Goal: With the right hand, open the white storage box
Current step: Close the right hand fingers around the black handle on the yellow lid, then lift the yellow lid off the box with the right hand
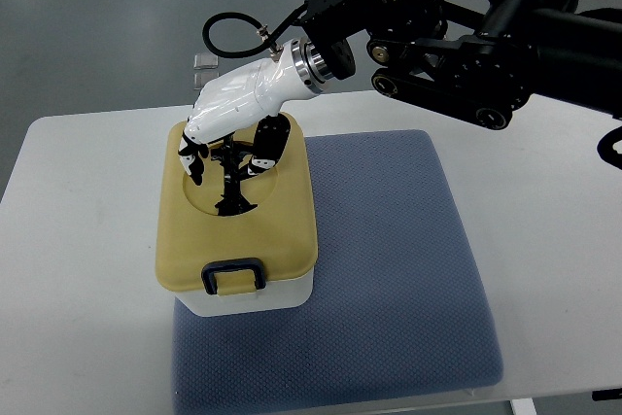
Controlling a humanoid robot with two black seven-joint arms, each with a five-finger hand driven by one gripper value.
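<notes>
A white storage box [255, 296] with a tan lid [284, 221] stands on the left part of a blue-grey mat. A dark blue latch [233, 276] sits at the lid's near edge. My right hand [225, 164], white with black fingertips, reaches in from the upper right over the lid's far half. Its fingers curl down into the lid's round recess around a black handle [233, 203] there. Whether they grip it firmly is hard to tell. The lid lies flat on the box. No left arm shows.
The blue-grey mat [389, 259] covers the middle of a white table [87, 240]. A small clear object [205, 69] lies beyond the table's far edge. My black right arm [466, 36] crosses the upper right.
</notes>
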